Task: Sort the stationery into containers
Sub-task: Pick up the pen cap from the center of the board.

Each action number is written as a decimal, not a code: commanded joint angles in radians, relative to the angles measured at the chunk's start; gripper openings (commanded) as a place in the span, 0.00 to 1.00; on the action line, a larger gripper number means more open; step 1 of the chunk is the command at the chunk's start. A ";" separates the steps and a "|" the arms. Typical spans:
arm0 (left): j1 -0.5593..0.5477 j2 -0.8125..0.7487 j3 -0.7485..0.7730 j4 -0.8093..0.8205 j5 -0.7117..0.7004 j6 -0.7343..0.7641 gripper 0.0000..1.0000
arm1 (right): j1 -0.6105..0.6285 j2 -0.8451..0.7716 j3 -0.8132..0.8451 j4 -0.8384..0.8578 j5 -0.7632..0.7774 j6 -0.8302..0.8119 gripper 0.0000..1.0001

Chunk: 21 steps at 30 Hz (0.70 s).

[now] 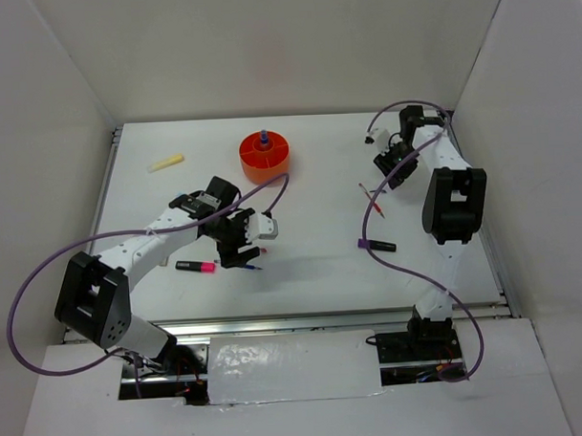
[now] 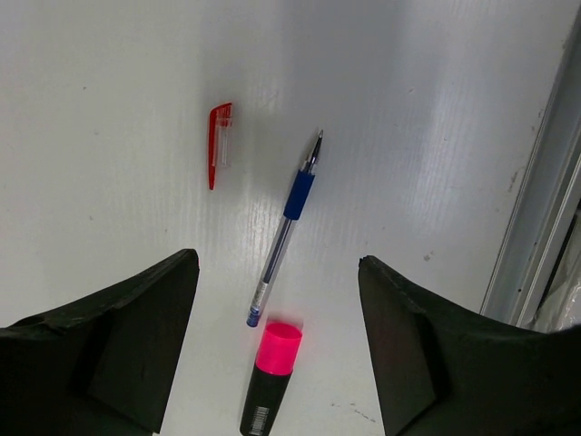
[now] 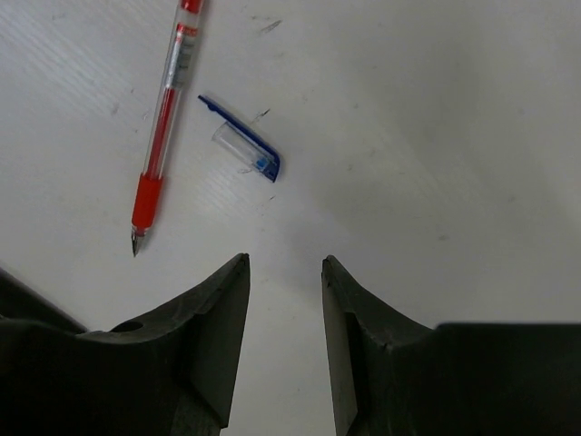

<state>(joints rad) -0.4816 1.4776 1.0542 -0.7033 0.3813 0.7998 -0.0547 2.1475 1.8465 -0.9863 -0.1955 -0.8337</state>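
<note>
Top external view: 1 orange pot (image 1: 265, 154) stands at the far middle of the counter (image 1: 322, 274) with a blue-capped bottle (image 1: 264, 139) upright at its centre. A yellow stick (image 1: 166, 162), a pink-black highlighter (image 1: 195, 266) and a purple-black marker (image 1: 376, 244) lie loose, well apart from it. The left gripper (image 1: 242, 250) hangs low beside the highlighter, and the right gripper (image 1: 390, 167) sits far right.

Left wrist view: the jaws are wide and empty, straddling a blue pen (image 2: 286, 232). The highlighter's pink cap lies just beside the pen's end, and a red cap (image 2: 218, 143) is near. Closing here could trap the highlighter too, or roll the thin pen aside.

Right wrist view: the jaws are narrow and hold nothing, near a blue cap (image 3: 243, 141) and a red pen (image 3: 163, 136). So tight a gap could shove the cap rather than straddle it.
</note>
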 commanded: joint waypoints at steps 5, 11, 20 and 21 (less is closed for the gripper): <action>-0.006 0.001 0.017 -0.019 0.034 0.018 0.84 | 0.032 0.026 0.020 -0.106 -0.013 -0.231 0.45; -0.005 0.007 0.010 -0.015 0.033 0.019 0.83 | 0.049 0.052 0.033 -0.080 -0.033 -0.242 0.45; -0.005 0.018 0.012 -0.016 0.021 0.029 0.83 | 0.102 0.106 0.076 -0.066 0.008 -0.283 0.47; -0.006 0.023 0.012 -0.018 0.022 0.027 0.83 | 0.104 0.109 0.079 -0.061 0.010 -0.286 0.48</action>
<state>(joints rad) -0.4816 1.4822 1.0550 -0.7139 0.3893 0.8093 0.0433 2.2478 1.8732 -1.0485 -0.1970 -1.0843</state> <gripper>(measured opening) 0.834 0.476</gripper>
